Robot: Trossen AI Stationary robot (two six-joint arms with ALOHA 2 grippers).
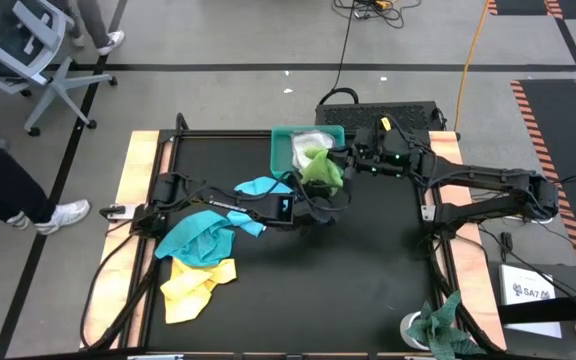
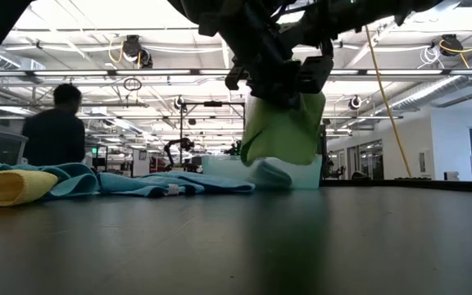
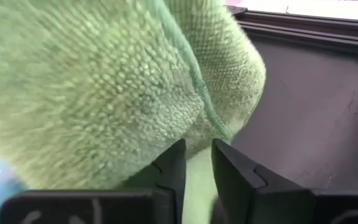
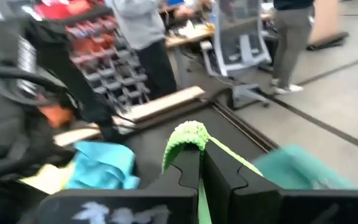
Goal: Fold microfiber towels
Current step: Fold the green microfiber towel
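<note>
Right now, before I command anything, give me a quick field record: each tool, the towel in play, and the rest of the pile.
right tool: shut on lime green towel, holding it above the table beside the teal tray
left tool: at the hanging towel's lower part, fingers narrowly apart around cloth
lime green towel: hanging clear of the table in the low view
other towels: turquoise towel and yellow towel heaped on table's left
tray: holds pale cloth

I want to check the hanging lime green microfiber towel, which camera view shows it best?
The low view: the lime green microfiber towel hangs whole above the table. High view shows a small bunch; left wrist a close-up; right wrist an edge.
</note>
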